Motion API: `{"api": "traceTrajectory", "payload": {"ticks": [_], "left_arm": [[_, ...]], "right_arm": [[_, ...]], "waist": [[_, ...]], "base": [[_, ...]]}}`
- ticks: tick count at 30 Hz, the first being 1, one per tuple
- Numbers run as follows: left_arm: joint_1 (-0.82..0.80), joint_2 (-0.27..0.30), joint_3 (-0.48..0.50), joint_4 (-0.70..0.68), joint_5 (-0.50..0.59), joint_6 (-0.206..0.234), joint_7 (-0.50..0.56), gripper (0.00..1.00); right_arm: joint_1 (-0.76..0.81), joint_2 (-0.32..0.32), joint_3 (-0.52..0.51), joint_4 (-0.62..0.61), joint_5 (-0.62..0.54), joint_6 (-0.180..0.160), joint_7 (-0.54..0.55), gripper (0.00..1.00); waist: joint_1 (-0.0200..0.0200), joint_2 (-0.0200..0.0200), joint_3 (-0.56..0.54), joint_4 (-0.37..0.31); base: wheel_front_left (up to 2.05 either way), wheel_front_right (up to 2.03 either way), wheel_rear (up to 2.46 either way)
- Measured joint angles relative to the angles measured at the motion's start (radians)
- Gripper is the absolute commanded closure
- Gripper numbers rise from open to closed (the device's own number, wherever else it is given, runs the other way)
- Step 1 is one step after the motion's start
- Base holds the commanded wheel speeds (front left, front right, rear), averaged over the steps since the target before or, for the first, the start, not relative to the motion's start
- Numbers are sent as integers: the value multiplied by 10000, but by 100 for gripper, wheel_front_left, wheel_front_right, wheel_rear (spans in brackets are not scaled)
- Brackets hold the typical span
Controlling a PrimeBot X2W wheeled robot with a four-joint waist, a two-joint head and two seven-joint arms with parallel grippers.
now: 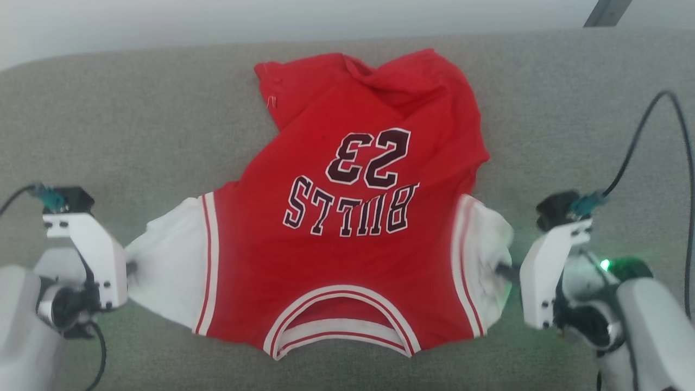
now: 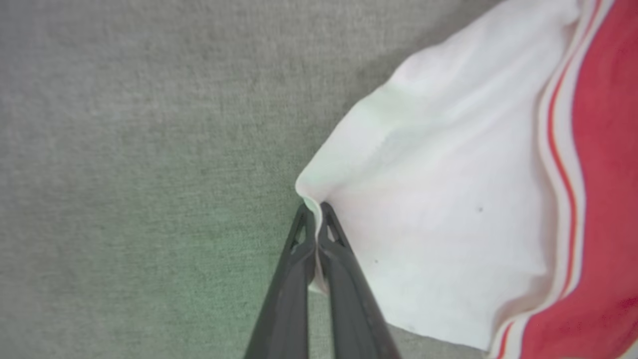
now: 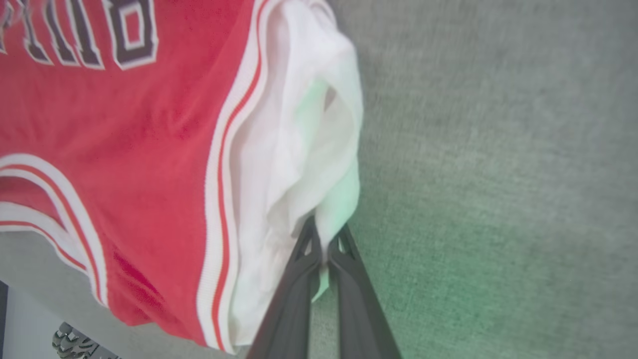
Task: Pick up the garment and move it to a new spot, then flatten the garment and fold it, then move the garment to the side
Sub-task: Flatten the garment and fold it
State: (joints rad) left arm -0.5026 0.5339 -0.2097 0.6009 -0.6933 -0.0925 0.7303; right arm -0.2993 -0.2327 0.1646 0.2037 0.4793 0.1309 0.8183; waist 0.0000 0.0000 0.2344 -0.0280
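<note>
The garment [image 1: 347,228], a red jersey with white sleeves, striped trim and dark lettering, lies between my two grippers, collar nearest me and hem crumpled on the grey surface farther off. My left gripper [image 1: 130,267] is shut on the edge of one white sleeve [image 2: 428,199], its fingertips [image 2: 305,224] pinching a fold of fabric. My right gripper [image 1: 505,269] is shut on the other white sleeve [image 3: 309,149], bunched above its fingertips [image 3: 310,239]. The red chest with lettering [image 3: 99,99] fills the left of the right wrist view.
A grey fabric-covered surface [image 1: 108,125] spreads under and around the jersey, ending at a pale wall at the back. A black cable [image 1: 640,141] arcs from my right wrist. A dark post [image 1: 607,12] stands at the far right.
</note>
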Motion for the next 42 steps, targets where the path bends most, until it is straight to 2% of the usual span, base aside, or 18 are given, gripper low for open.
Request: {"api": "traceTrajectory", "payload": {"ticks": [10,16,20,29,35,42], "left_arm": [[-842,479,8,-1620,35,127,552,100],[-2112,771,56,-2439,209,180,669,100],[-3058,909,96,-2410,412,311,562,100],[-5196,788,63,-1655,903,176,-510,100],[-6274,667,-31,-1154,1260,128,-1243,100],[-7061,556,-188,-487,1386,36,-1630,100]], "right_arm": [[-1435,-570,29,-955,1360,-4,-201,100],[-3342,-1204,685,-949,1563,-2,-802,100],[-4463,-1407,1279,-589,1835,-2,-1358,100],[-6845,-1697,2472,610,2500,-2,-3070,100],[-7937,-1829,3183,1446,2842,-2,-3940,100],[-8793,-1918,3860,2341,3204,-2,-4746,100]], "waist": [[0,0,-1013,-66],[0,0,-1841,-178],[0,0,-2197,-279],[0,0,-2465,-396],[0,0,-2579,-363],[0,0,-2543,-297]], "base": [[0,0,0],[0,0,0],[0,0,0],[0,0,0],[0,0,0],[0,0,0]]}}
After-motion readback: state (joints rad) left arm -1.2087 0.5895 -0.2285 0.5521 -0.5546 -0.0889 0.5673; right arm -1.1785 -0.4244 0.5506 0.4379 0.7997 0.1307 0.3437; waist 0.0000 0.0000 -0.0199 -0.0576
